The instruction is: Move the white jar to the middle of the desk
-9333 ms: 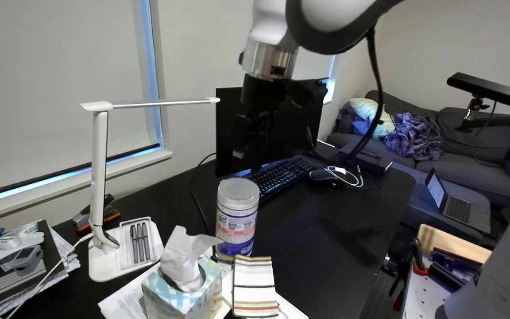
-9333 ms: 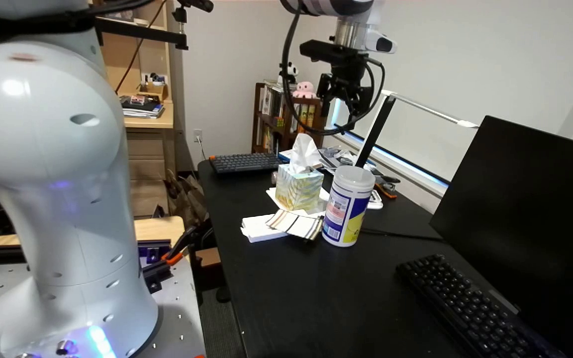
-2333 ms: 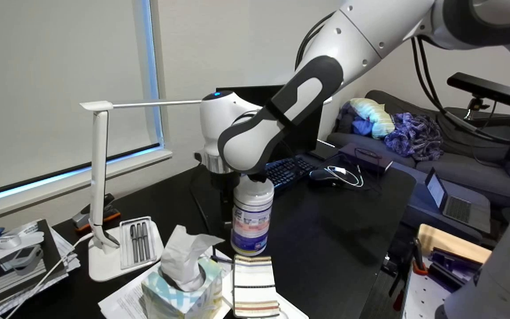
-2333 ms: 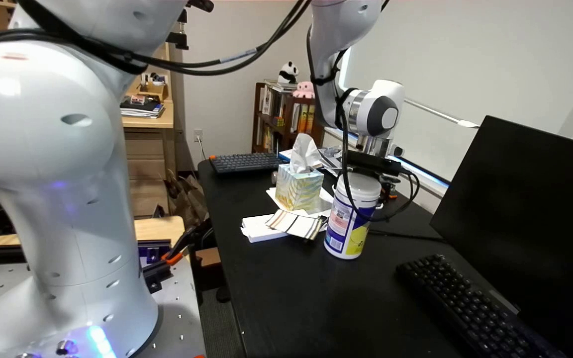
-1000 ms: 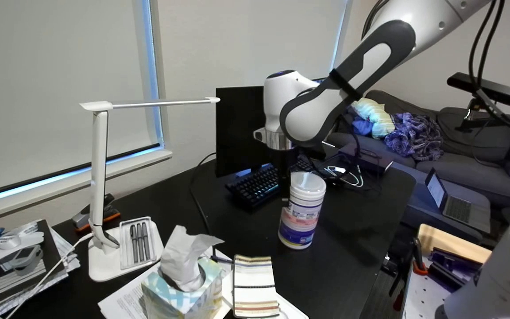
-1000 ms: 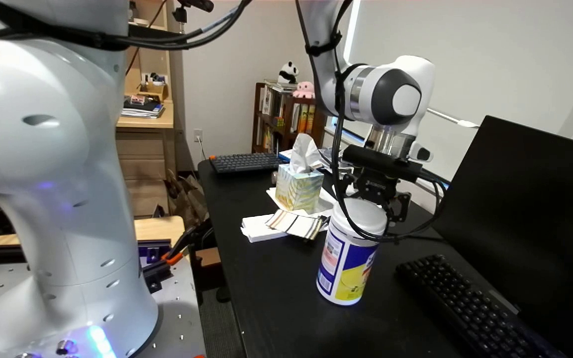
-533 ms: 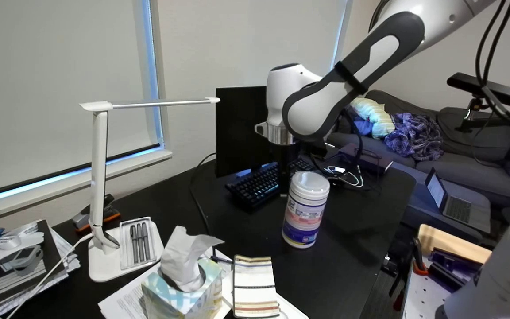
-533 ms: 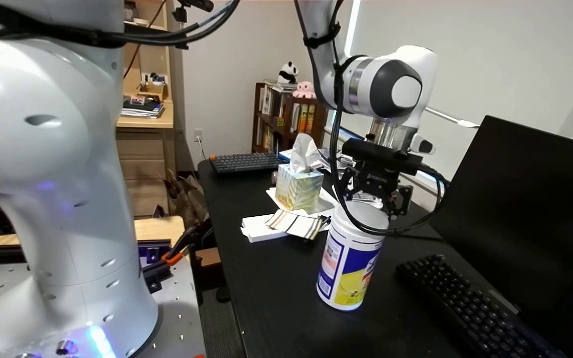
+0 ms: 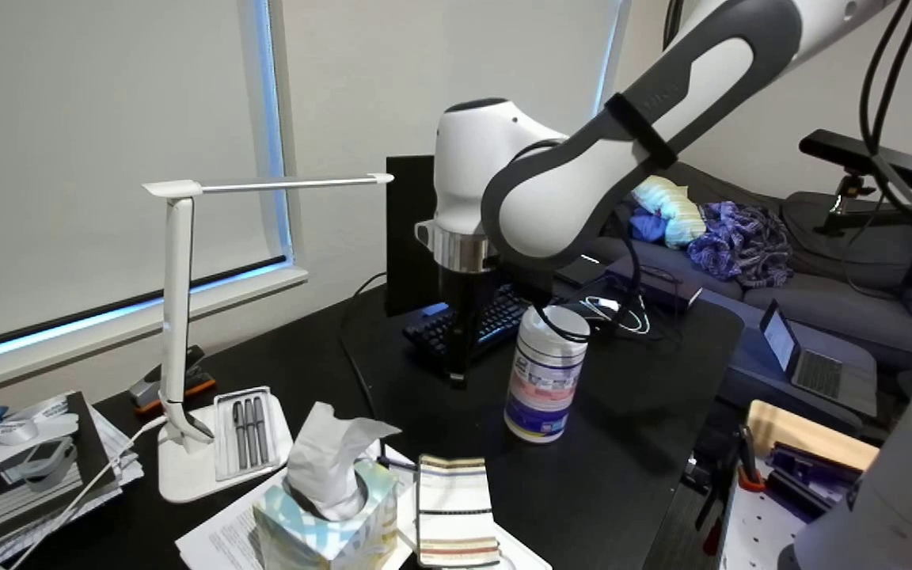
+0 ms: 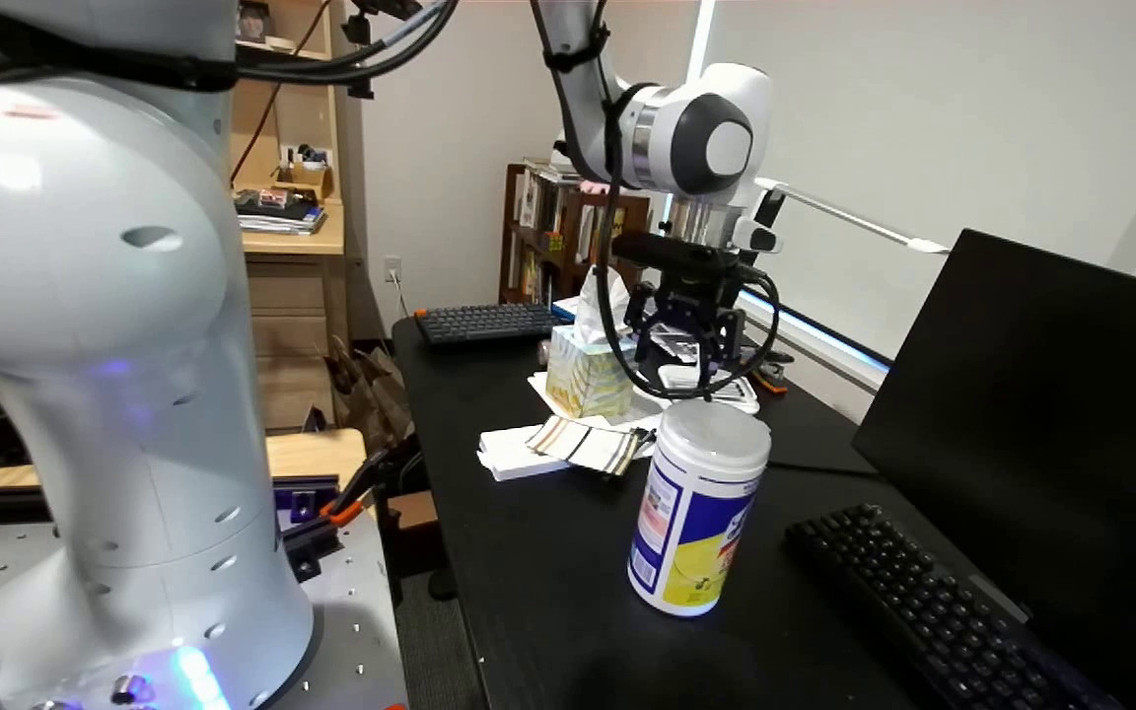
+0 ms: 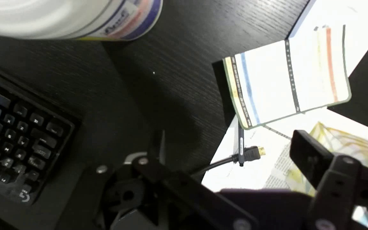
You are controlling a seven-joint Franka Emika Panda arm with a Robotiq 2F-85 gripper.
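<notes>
I've shifted the white jar [image 10: 696, 523] along the counter [image 10: 548, 592], farther from the tissue box [image 10: 586, 383], then let go of it and backed my hand [image 11: 232, 148] away.

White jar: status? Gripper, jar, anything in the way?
Gripper open, holding nothing. White jar standing on desk, apart from the fingers. Arm cable crosses in front of it in an exterior view; contact unclear.

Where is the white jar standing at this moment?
In an exterior view, the white jar stands on the desk, left of the keyboard near the monitor.
</notes>
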